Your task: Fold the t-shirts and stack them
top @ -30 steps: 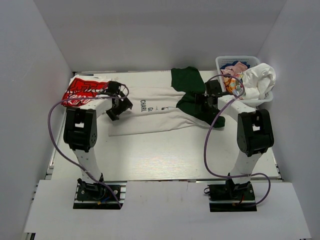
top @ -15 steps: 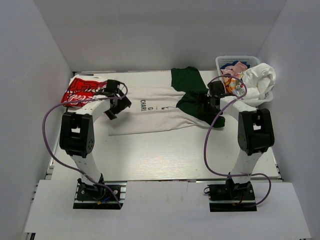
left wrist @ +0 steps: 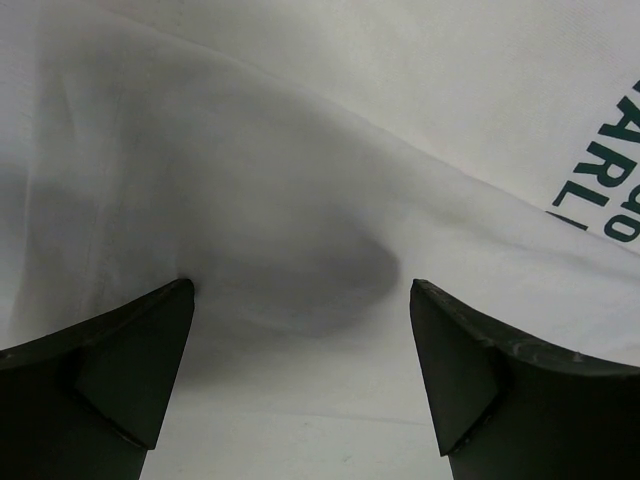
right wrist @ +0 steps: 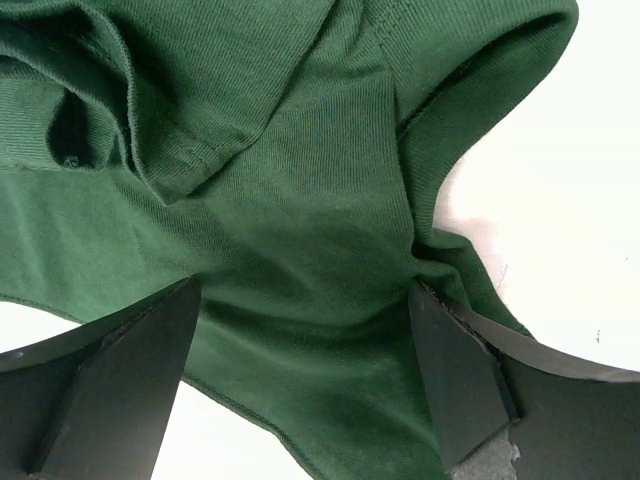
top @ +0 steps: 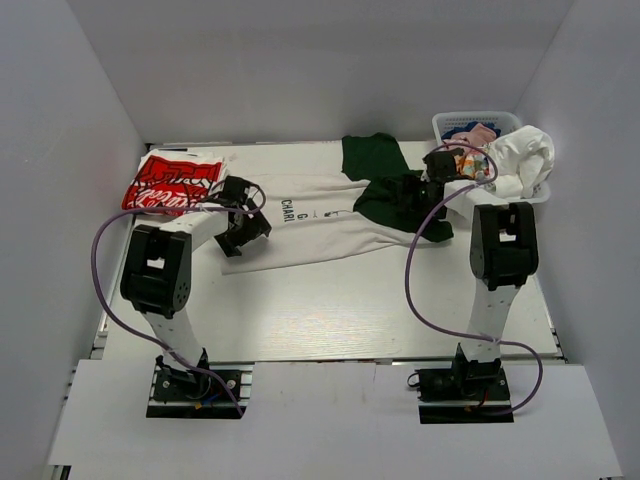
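A white t-shirt [top: 325, 222] with dark text lies spread flat across the middle of the table. My left gripper [top: 246, 226] stands open low over its left end; in the left wrist view its jaws [left wrist: 300, 380] straddle plain white cloth [left wrist: 330, 200], with the text [left wrist: 600, 180] at the right. A dark green t-shirt [top: 377, 160] lies bunched at the back, overlapping the white one's right end. My right gripper [top: 405, 193] is open down on it, with green cloth [right wrist: 300, 250] filling the gap between its fingers [right wrist: 110, 390]. A folded red-and-white t-shirt [top: 172, 181] lies at the far left.
A white lattice basket [top: 455, 124] stands at the back right corner with pink and printed clothes in it and a white t-shirt [top: 522, 158] draped over its right rim. White walls close in the table on three sides. Purple cables loop from both arms.
My left gripper has come nearer and slightly right, down over the white t-shirt's left end. My right arm has reached a little farther back over the green t-shirt. Both stay open.
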Robot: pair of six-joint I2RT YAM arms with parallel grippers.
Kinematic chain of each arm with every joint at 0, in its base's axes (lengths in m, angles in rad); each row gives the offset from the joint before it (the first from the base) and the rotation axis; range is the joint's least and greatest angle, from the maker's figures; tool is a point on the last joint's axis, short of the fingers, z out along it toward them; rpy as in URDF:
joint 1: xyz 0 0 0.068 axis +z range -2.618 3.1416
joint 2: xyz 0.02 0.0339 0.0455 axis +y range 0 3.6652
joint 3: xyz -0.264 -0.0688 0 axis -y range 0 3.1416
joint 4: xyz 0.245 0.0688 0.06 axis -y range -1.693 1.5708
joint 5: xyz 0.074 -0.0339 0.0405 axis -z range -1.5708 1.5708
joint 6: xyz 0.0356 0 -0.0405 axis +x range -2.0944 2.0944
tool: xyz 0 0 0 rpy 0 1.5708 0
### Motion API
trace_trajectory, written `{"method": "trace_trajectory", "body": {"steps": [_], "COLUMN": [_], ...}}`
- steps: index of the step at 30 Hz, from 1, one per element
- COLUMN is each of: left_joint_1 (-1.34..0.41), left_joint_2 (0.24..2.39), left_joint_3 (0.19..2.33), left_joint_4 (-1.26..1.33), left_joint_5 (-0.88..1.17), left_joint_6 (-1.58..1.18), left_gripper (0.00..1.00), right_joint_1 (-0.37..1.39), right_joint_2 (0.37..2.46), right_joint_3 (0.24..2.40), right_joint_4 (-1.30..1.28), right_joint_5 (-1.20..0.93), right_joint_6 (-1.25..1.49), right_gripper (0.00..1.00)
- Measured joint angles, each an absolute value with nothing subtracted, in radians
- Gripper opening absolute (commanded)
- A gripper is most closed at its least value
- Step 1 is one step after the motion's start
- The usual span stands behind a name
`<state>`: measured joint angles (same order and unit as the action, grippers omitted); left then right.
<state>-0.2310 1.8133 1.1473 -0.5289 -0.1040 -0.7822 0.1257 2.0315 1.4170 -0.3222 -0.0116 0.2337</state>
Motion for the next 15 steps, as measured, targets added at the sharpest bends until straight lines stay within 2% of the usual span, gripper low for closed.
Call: {"method": "trace_trajectory", "body": {"steps": [3,6,9,15], "left_joint_1": [-0.233,-0.234,-0.233,-0.242], "left_joint_2": [1.816,1.778,1.702,1.584], "left_joint_3": [1.143,1.089,0.995,0.872], "left_joint_4": [-0.534,-0.497,-0.492,-0.558], "left_joint_5": [-0.109,-0.121,-0.130,-0.147], "left_joint_6": [-0.782,-0.786,-0.789,-0.794], "left_gripper": [1.00,1.00,1.00,1.00], "right_joint_1": [0.125,0.125,0.130,0.151], "right_joint_2": [2.003,1.890,1.717,1.278], "right_joint_3": [1.369,1.205,0.993,0.602], "right_joint_4": [-0.288,-0.225,-0.202,-0.315], "right_joint_5": [-0.014,-0.019,0.014,0.082], "right_joint_6": [0.247,0.282,0.352,0.527], "right_gripper": [0.90,0.90,0.90,0.90]}}
